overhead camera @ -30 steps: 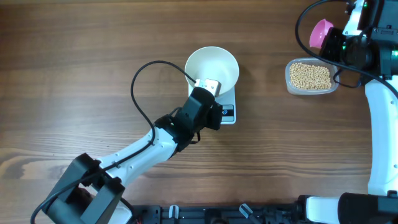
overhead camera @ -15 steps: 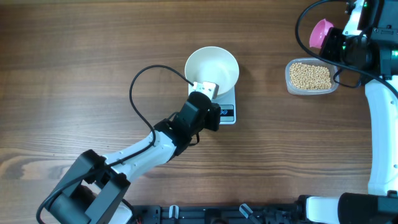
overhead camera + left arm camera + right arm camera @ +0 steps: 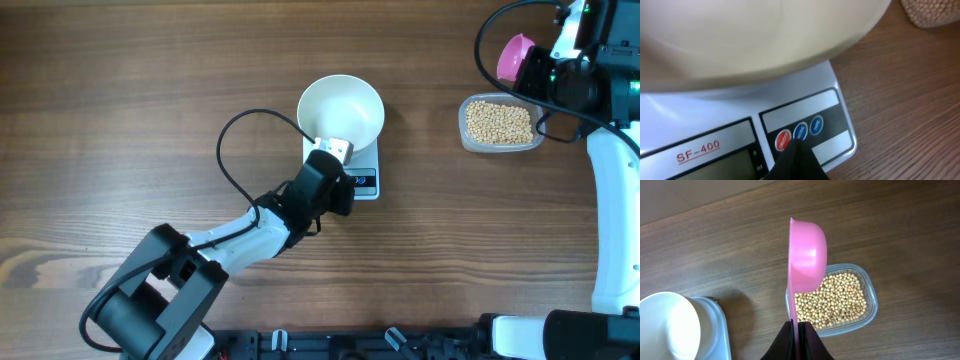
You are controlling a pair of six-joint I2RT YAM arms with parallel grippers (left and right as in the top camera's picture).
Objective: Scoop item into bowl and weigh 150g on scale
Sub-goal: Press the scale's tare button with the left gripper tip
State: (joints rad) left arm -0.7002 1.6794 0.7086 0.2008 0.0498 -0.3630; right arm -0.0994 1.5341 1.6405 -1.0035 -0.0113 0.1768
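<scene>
- The left end effector (image 3: 796,156) has its fingers pressed together into one dark point, holding nothing. The point rests on the dark button panel of the scale (image 3: 805,92), at the lower edge of the middle blue button (image 3: 800,132) and just beside the red button (image 3: 783,140).
- The white bowl (image 3: 341,108) sits on the scale, overhanging its far side.
- The right end effector (image 3: 799,330) is clamped on the thin handle of a pink scoop (image 3: 807,255), which is turned on its side.
- The beans (image 3: 832,300) lie in a clear tub (image 3: 873,302) on the bench (image 3: 150,100), to the right of the scale and well apart from it.
</scene>
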